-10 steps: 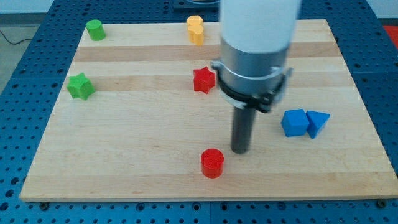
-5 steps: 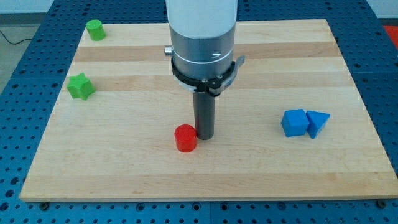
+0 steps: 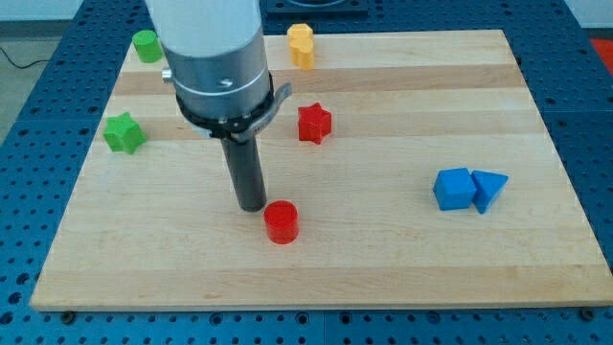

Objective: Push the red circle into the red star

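Note:
The red circle [image 3: 282, 221] lies on the wooden board [image 3: 402, 259] near the view's bottom, left of centre. The red star [image 3: 313, 124] lies above it and a little to the right, apart from it by a wide gap. My tip [image 3: 252, 205] stands just left of the red circle and slightly above it, close to its edge; I cannot tell whether they touch. The arm's grey body hides part of the board above the tip.
A yellow block [image 3: 301, 45] sits at the view's top centre. A green cylinder [image 3: 147, 45] is at the top left and a green star [image 3: 124, 132] at the left. A blue cube [image 3: 453, 189] and a blue triangle [image 3: 489, 189] touch at the right.
My tip went from the red circle's right side over to its left side. The red circle slid left and up from its first spot, then barely moved.

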Tool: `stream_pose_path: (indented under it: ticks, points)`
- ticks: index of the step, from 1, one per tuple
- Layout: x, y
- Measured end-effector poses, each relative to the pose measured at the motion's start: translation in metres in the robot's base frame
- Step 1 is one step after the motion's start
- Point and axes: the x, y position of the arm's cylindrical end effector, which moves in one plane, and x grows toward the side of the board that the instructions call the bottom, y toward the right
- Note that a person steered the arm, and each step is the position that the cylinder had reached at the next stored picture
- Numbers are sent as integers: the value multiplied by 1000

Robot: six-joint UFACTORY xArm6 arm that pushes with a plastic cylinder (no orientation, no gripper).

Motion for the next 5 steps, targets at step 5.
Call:
stream_pose_path:
  ticks: [5]
  points:
    - [36, 26]
